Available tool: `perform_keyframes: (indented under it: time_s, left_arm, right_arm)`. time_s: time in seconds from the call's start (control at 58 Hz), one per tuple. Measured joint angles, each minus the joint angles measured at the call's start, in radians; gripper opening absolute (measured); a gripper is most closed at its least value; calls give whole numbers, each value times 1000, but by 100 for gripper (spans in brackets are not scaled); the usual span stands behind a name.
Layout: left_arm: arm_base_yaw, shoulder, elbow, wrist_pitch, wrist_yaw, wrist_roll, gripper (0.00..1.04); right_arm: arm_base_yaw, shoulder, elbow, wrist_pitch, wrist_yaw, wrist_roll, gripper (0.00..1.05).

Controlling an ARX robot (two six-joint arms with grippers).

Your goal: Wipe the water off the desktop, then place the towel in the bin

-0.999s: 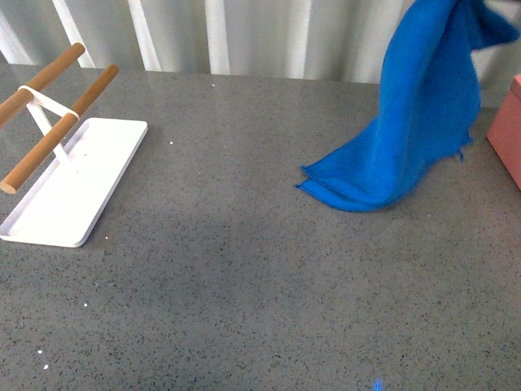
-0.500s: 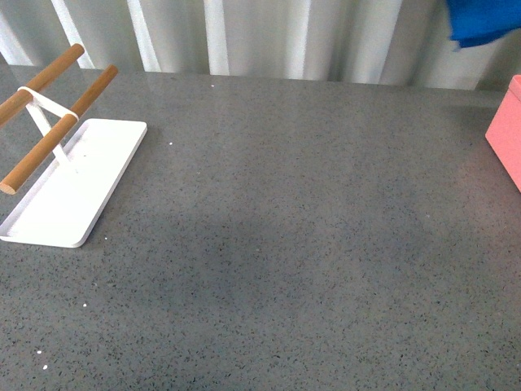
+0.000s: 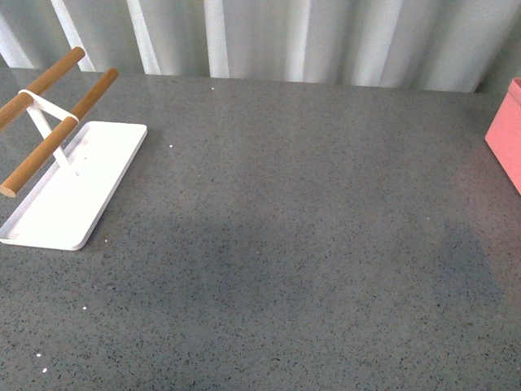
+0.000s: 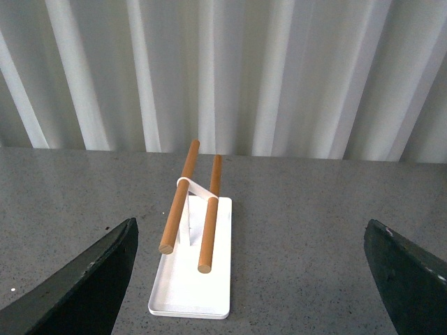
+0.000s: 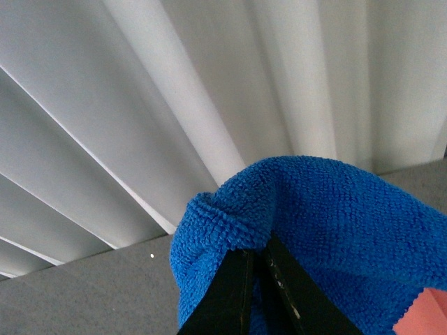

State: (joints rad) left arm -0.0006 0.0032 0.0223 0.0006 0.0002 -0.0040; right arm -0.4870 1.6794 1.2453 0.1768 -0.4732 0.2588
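The blue towel (image 5: 335, 230) shows only in the right wrist view, bunched and hanging from my right gripper (image 5: 256, 259), whose jaws are pinched shut on a fold of it. A corner of the salmon-pink bin (image 5: 426, 315) shows below the towel there, and its edge (image 3: 506, 134) shows at the far right of the front view. The grey speckled desktop (image 3: 277, 244) fills the front view, where neither the towel nor an arm is seen. My left gripper (image 4: 255, 279) is open wide and empty above the desktop, with dark fingertips (image 4: 84, 286) at both sides.
A flat white tray (image 3: 69, 187) with two wooden rods (image 3: 61, 126) stands at the left of the desktop; it also shows in the left wrist view (image 4: 192, 279). A pleated white curtain (image 3: 269, 37) runs behind the desk.
The towel has been lifted off the desktop, up and to the right, out of the front view. Only the bare desktop shows there now.
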Motion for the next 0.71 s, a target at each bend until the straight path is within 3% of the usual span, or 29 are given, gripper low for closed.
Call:
perform_keyframes:
  time_s: [0.31, 0.586, 0.706]
  left_arm:
    - [0, 0, 0, 0, 0, 0, 98]
    - [0, 0, 0, 0, 0, 0, 98]
    - [0, 0, 0, 0, 0, 0, 98]
  right_arm:
    - [-55, 4, -285, 94, 19, 40, 3]
    - [-177, 4, -374, 108, 62, 21, 3]
    - [-221, 26, -394, 113, 135, -27, 3]
